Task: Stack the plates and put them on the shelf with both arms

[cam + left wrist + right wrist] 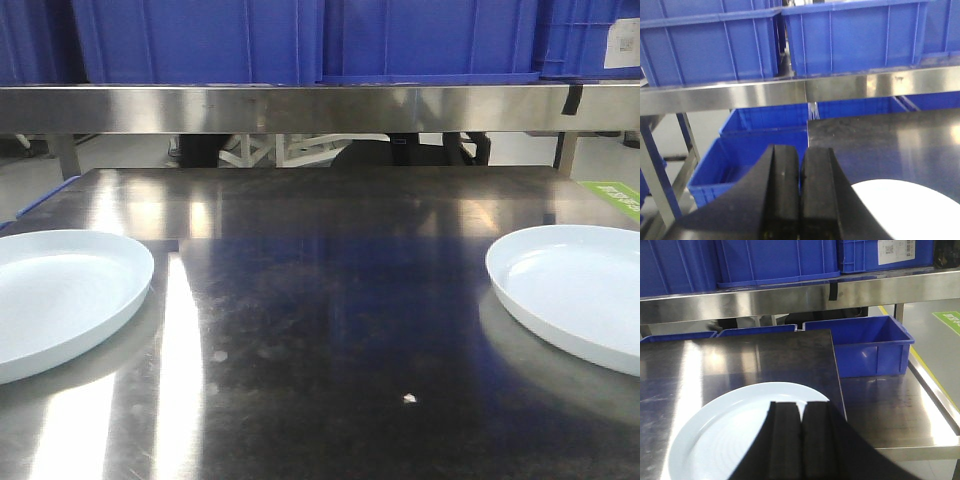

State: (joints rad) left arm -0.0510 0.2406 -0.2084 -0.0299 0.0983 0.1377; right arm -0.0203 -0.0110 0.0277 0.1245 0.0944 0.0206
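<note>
Exterior front-facing view showed the left plate [60, 295] and right plate [575, 290] well apart at opposite ends of the tabletop [330, 300], each nearest its own-side arm, with the left gripper [801, 200] and right gripper [801, 440] both closed on nothing.

The left claw [801, 156] fills the bottom centre, its two black fingers [785, 190] pressed together with nothing between them. Just to its right lies a glossy round white plate [912, 210], partly hidden by the claw body, on a dark reflective steel worktop [880, 140]. Ahead and above the claw, a brushed stainless-steel shelf rail [765, 95] runs across, carrying large blue plastic crates [710, 45]. More blue crates [740, 160] sit lower, ahead and to the claw's left, beyond the worktop's edge.
</note>
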